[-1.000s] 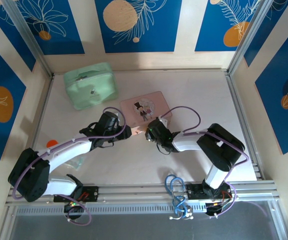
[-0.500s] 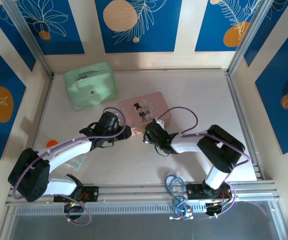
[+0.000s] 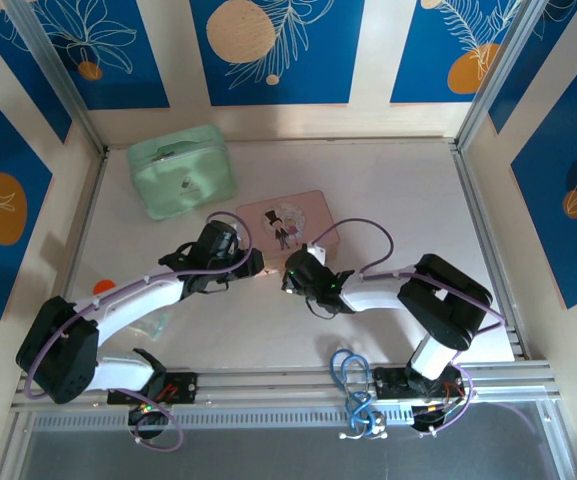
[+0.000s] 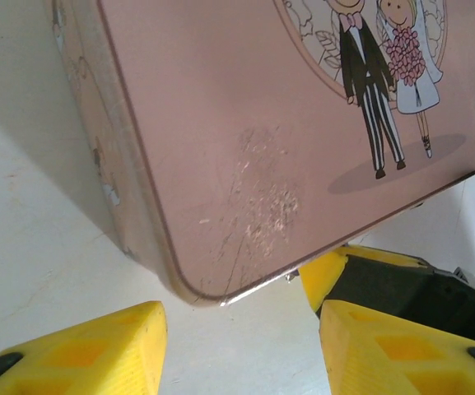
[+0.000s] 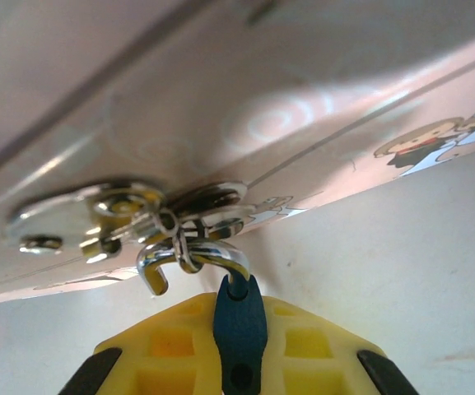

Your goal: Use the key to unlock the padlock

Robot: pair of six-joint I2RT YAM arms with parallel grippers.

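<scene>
The tiny blue padlock (image 5: 239,341) is pinched between the yellow fingers of my right gripper (image 5: 237,311), which is shut on it. Its silvery shackle (image 5: 194,255) stands open like a hook, threaded through a small ring with flat silvery pieces (image 5: 64,220) against the pink tin's side; I cannot tell which is the key. In the top view the right gripper (image 3: 290,273) sits at the pink tin's (image 3: 286,222) near edge. My left gripper (image 3: 257,266) faces it, open, just short of the tin's corner (image 4: 196,288). The left gripper (image 4: 241,333) holds nothing.
A mint-green case (image 3: 181,170) stands at the back left. The pink tin's lid (image 4: 286,123) shows a bride-and-groom picture. The right arm's yellow finger (image 4: 336,276) shows beyond the tin's corner. An orange item (image 3: 105,287) lies by the left arm.
My right gripper has moved left towards the left gripper, and the pink tin has shifted left and turned with it. The left arm has barely moved.
</scene>
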